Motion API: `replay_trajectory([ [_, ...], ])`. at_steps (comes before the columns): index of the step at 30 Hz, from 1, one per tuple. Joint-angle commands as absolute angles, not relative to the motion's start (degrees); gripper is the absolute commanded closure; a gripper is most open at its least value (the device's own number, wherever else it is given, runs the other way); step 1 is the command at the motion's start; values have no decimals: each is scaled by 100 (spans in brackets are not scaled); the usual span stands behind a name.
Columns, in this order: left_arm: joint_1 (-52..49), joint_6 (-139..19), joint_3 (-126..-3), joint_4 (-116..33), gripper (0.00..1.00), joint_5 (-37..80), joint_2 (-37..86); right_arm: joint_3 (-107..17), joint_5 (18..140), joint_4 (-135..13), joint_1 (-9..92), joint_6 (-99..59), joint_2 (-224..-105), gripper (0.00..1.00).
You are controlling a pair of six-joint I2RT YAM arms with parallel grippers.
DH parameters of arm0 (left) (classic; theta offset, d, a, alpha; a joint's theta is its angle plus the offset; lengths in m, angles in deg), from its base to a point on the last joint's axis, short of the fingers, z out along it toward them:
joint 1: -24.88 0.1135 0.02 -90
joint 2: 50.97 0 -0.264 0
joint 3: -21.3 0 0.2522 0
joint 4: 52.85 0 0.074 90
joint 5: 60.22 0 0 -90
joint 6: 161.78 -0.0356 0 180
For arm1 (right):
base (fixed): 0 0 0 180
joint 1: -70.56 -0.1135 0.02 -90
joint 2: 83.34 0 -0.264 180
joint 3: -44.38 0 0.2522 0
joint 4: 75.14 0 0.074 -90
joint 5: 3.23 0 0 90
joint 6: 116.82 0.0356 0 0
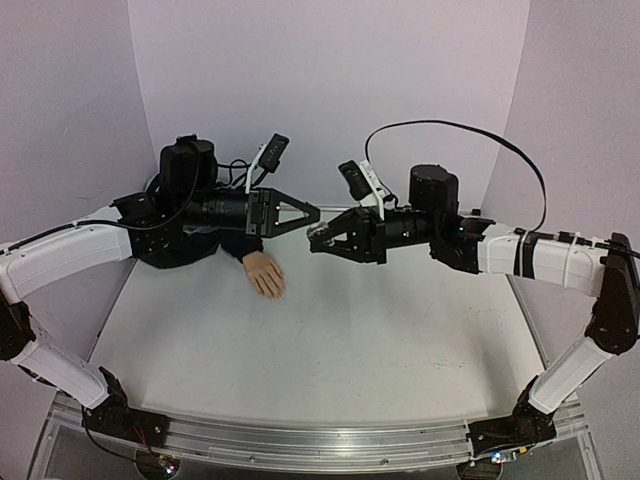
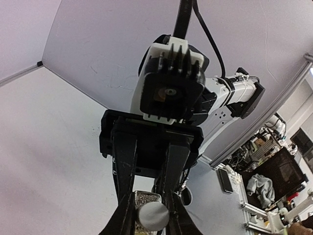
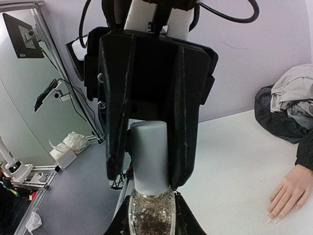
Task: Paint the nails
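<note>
A pale mannequin hand point(image 1: 267, 272) lies flat on the white table, coming out of a dark jacket sleeve point(image 1: 195, 243). Its nails point(image 3: 274, 213) show at the fingertips in the right wrist view, lower right. Both grippers meet in mid-air above the table, right of the hand. My right gripper point(image 1: 323, 238) point(image 3: 151, 223) is shut on a small clear bottle of glittery polish point(image 3: 150, 215). My left gripper point(image 1: 311, 221) point(image 2: 150, 221) comes from the opposite side, with its fingers point(image 3: 117, 122) closed on the bottle's white cap point(image 3: 149, 156) point(image 2: 153, 214).
The jacket point(image 3: 286, 105) is bunched at the back left of the table against the pale wall. A metal rail point(image 1: 300, 440) runs along the near edge between the arm bases. A black cable point(image 1: 470, 130) loops above the right arm.
</note>
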State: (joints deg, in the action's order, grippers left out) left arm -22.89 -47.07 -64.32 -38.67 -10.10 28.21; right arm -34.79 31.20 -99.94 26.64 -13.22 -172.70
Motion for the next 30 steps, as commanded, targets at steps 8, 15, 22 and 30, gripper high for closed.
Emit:
replay_trajectory([
  [8, -2371, -4250, -6967, -3078, 100, 2450, 2962, -3224, 11685, -10486, 2025, -2128, -17118, 100],
  [15, -2390, -3636, -8292, -2053, 100, 3080, 4047, -3979, 12817, -11345, 1875, -3222, -18065, 100],
  [22, -2359, -3832, -8175, -2263, 69, 2662, 3888, -3576, 10578, -11356, 2177, -2940, -17807, 100],
  [30, -2102, -4425, -7011, -3295, 16, 888, 2984, -3341, 5971, -9874, 2826, -2496, -16953, 100],
])
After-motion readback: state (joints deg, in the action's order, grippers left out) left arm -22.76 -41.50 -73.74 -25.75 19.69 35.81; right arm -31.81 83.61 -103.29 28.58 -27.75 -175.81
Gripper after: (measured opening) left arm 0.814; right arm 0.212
